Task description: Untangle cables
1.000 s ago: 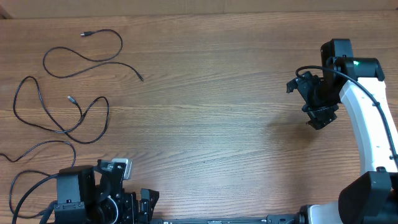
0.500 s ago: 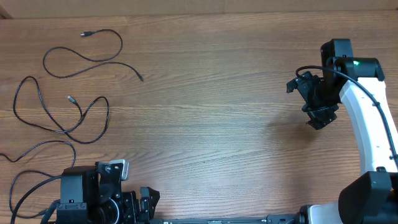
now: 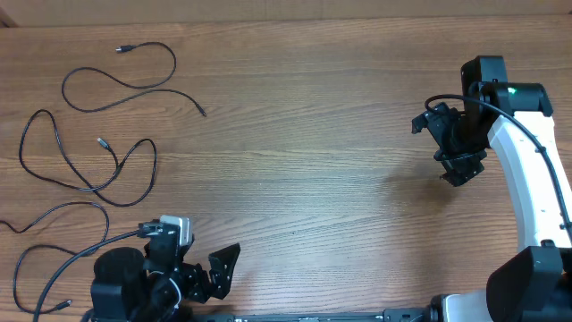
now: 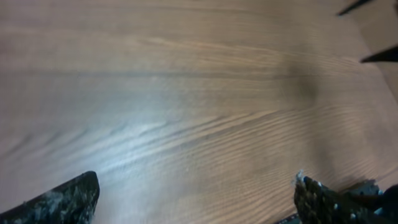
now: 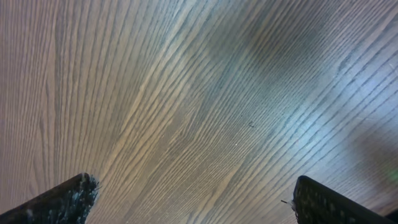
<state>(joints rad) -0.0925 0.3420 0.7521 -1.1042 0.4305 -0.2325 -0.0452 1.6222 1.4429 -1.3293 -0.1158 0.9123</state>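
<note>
The left tool (image 3: 213,275) is raised at the near edge of the bench (image 3: 295,152), its jaws spread fully wide with nothing between them; its wrist view shows only bare wood grain. The right tool (image 3: 461,168) hangs over the far right side, likewise wide open and empty. The left one is moving near the cables, while I judge the right one to be parked clear and ready for a reach.

The cables (image 3: 155,161) lie on the far left of the bench, ahead of the left arm and well apart from the right one. The upper cord (image 3: 174,63) rests by itself, winding mainly left to right, one plug toward the back edge and the other (image 3: 204,114) aimed toward the bench's middle. Below it, a looped cord crosses over itself, its plug (image 3: 100,141) in the gap between the loops. A third strand (image 3: 54,207) runs off the left edge; whether it touches the loop I cannot tell.
</note>
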